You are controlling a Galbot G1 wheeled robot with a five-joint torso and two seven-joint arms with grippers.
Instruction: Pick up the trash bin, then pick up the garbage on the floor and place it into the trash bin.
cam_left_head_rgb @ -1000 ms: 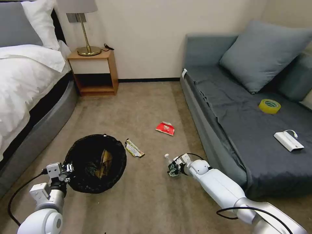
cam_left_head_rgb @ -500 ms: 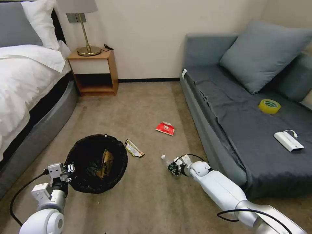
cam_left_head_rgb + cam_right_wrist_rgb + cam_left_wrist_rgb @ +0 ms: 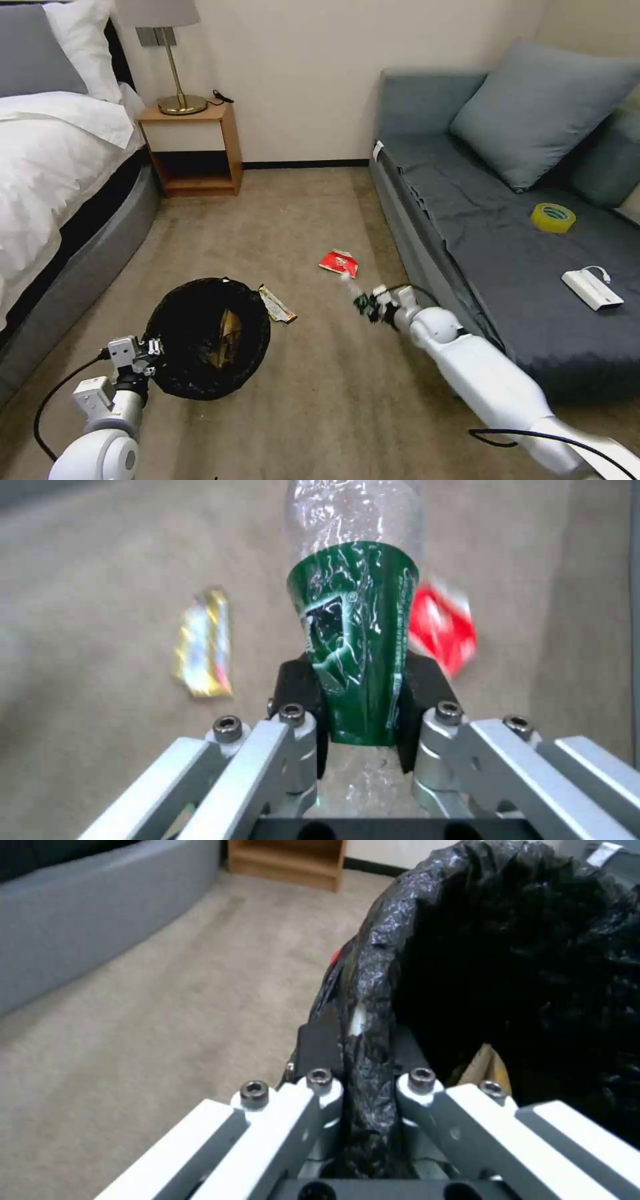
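With the left gripper (image 3: 363, 1085) pinched on the near rim of the trash bin (image 3: 207, 337) and the right gripper (image 3: 360, 715) clamped around the small bottle (image 3: 353, 645), well off to the bin's side, that slick plastic looked liable to slip before reaching it.

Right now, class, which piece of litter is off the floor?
The clear bottle with the green label, clamped in the right end effector; the red packet and brown-gold wrapper lie on the carpet.
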